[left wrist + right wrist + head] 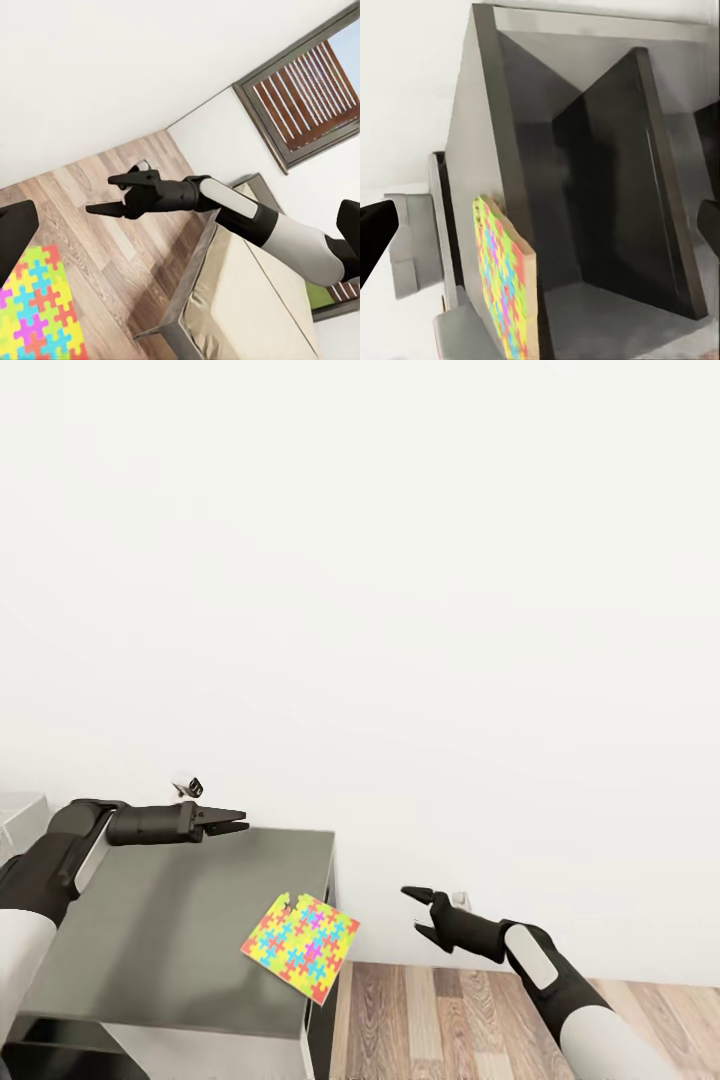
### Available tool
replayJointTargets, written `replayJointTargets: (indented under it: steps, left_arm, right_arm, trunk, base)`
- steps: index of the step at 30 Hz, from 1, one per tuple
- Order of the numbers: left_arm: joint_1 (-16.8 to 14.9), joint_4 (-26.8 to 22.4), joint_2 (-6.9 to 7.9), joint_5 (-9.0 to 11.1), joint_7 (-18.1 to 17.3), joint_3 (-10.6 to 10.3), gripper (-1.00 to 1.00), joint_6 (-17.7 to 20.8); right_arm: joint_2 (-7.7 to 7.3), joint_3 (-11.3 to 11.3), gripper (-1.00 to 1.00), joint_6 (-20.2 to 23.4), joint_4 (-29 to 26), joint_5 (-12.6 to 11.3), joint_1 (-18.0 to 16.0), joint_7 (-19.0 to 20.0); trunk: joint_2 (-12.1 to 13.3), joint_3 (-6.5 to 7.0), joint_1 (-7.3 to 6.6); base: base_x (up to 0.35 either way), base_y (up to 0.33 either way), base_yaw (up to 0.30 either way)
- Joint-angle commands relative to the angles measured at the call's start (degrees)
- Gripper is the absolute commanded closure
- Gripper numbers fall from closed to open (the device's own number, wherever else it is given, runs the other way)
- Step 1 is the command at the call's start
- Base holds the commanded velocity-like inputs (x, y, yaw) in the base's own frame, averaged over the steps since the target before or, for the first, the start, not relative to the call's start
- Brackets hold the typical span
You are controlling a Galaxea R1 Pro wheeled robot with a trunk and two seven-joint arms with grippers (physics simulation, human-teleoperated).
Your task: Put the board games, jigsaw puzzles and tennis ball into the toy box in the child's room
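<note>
Head view: one jigsaw puzzle (301,945) is seen lying on the dark grey lower section of the table (150,930), at its near right corner, with one edge of the sheet hanging out past the table's right side over the wood-plank floor (480,1000). The left gripper (228,822) is held in the air above the far part of that surface, well apart from the puzzle; its fingers are spread wide open, with nothing between them. The right gripper (418,909) is held off the table's right side, over the floor and near the white wall (400,610), its two fingers spread and empty.

In the left wrist view the right gripper (103,195) is seen open with a clear gap between the fingers, the puzzle (37,315) lies near the frame's corner, and the cream bed (247,300) stands beyond the floor. In the right wrist view the puzzle (502,285) is seen edge-on, jutting from the side of the dark table (585,187).

The step in hand is judged to be the pickup of this puzzle sheet, not yet grasped. The overhanging edge offers a hold: the right gripper would have to be brought level with the sheet and closed across that free edge. A thin sheet may slip or be pushed off the table if approached at an angle.
</note>
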Motion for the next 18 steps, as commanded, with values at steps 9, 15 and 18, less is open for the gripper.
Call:
replayJointTargets:
  steps: [9,15,18]
  left_arm:
    - [0.0,0.0,0.19,0.1,-0.2,-0.1,-1.00,0.6]
    - [0.0,0.0,0.43,0.1,-0.2,-0.1,-1.00,0.4]
    - [0.0,0.0,0.42,0.2,-0.2,-0.1,-1.00,0.3]
  right_arm:
    - [0.61,-0.1,-1.00,0.8,0.0,-0.3,-0.2,-2.0]
    - [1.49,0.0,-1.00,0.9,-0.2,0.0,-0.3,-2.1]
    - [1.87,0.0,-1.00,0.9,-0.2,0.1,-0.4,-2.1]
  trunk:
    - [-3.7,-1.68,1.97]
    - [-4.5,-2.04,2.41]
    - [-4.5,-2.04,2.41]
  base:
    - [-0.022,0.000,0.000]
    - [-0.001,0.000,0.000]
    - [0.000,0.000,0.000]
